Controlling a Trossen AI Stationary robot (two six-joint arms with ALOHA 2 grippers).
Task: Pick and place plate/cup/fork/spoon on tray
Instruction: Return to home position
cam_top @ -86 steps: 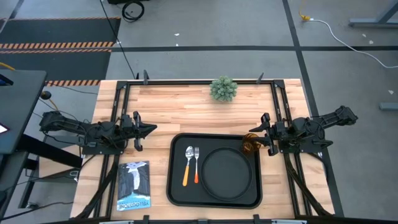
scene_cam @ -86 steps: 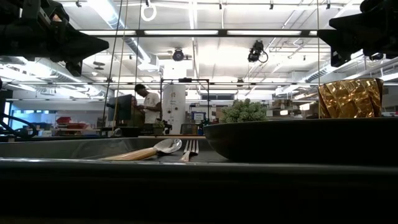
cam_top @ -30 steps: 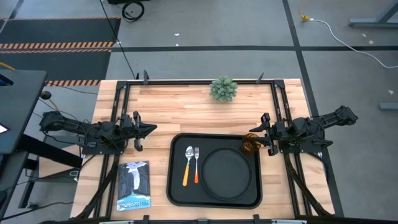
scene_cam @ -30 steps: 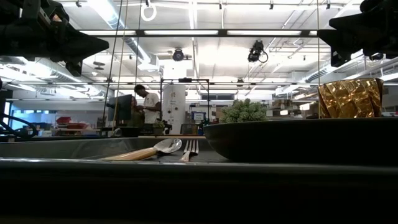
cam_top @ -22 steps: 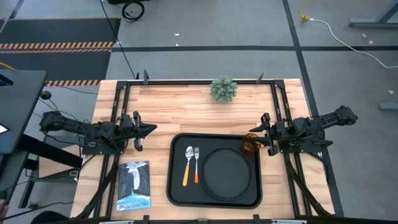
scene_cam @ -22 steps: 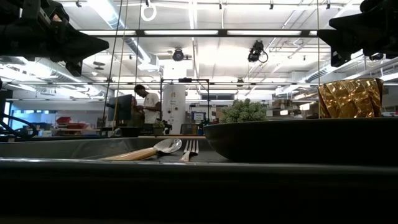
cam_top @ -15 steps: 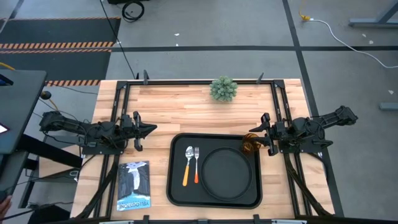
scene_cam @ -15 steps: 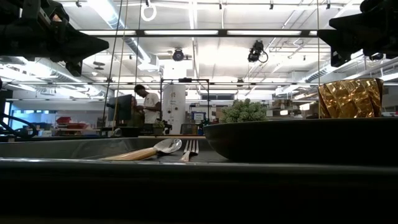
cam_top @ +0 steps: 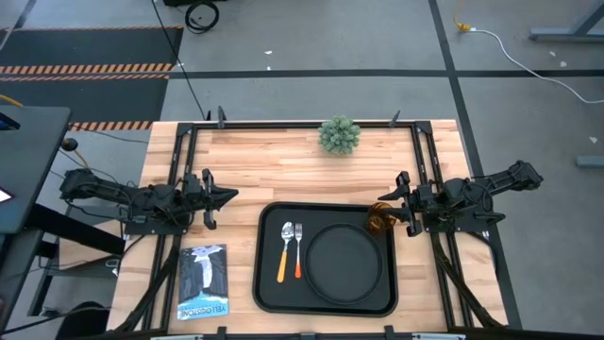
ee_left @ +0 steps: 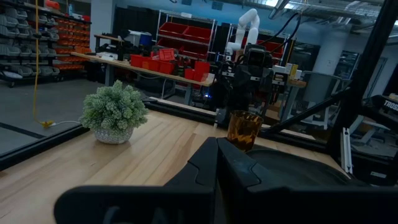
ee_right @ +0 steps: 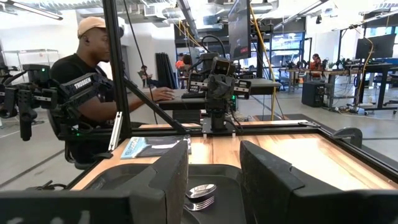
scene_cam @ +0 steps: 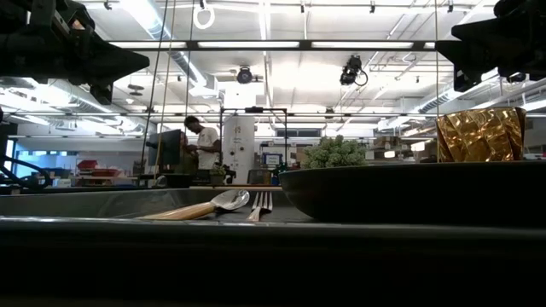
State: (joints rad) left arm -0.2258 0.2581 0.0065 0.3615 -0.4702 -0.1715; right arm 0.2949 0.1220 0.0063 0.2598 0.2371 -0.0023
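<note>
The black tray lies at the table's near middle. On it lie the round black plate, the spoon and the fork side by side left of the plate. The amber cup stands upright in the tray's far right corner and also shows in the low view. My left gripper is shut and empty, left of the tray, above the table. My right gripper is open and empty, just right of and above the cup; its fingers show apart in the right wrist view.
A small green potted plant stands at the far middle. A dark booklet lies near the front left. Black frame rails run along the table's sides. A person sits beyond the table's left side.
</note>
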